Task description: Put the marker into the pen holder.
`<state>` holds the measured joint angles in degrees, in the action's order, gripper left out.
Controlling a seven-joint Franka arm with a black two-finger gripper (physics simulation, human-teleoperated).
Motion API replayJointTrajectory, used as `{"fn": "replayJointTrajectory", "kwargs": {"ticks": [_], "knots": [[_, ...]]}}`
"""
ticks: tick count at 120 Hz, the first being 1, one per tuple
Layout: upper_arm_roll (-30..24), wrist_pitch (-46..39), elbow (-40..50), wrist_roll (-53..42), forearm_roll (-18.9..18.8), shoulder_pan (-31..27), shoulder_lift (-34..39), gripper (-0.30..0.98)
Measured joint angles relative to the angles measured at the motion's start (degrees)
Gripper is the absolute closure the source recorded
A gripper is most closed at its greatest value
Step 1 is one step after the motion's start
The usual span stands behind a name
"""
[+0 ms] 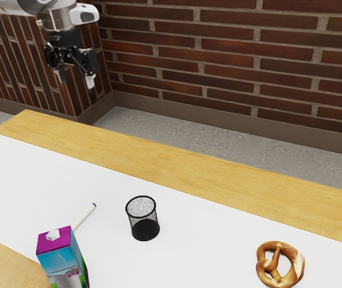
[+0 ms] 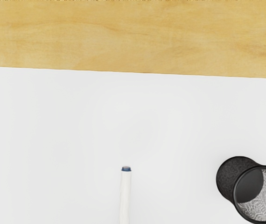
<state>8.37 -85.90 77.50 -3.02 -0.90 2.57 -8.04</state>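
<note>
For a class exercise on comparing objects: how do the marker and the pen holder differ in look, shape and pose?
The marker is white with a blue end, while the pen holder is black mesh. The marker is a slim stick; the pen holder is a wider, open-topped cup. The marker lies on its side, whereas the pen holder stands upright. Both rest on the white surface.

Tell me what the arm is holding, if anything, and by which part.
Nothing is held: the black two-finger pincer hangs open and empty, and the slim white blue-ended marker lies below, untouched.
</note>
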Motion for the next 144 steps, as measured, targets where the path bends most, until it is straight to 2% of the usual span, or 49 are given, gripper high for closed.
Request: {"fn": "replayJointTrajectory", "kwargs": {"ticks": [23, 28, 44, 64, 91, 110, 144], "knots": [[0.5, 0.2, -0.3, -0.4, 0.0, 0.2, 0.3, 0.0], [0.9, -0.9, 2.1, -0.5, 0.0, 0.3, 0.7, 0.0], [1.5, -11.0, 21.8, -0.7, 0.0, -0.3, 4.5, 0.0], [1.7, -22.2, 32.9, -0.8, -0.1, -0.1, 2.9, 0.0], [2.2, -33.6, 40.5, -1.0, -0.8, 0.2, -0.7, 0.0], [1.9, -40.4, 49.1, -1.7, -2.7, 0.2, 1.9, 0.0], [1.8, -52.1, 54.8, -2.6, -3.4, 0.2, -1.3, 0.0]]}}
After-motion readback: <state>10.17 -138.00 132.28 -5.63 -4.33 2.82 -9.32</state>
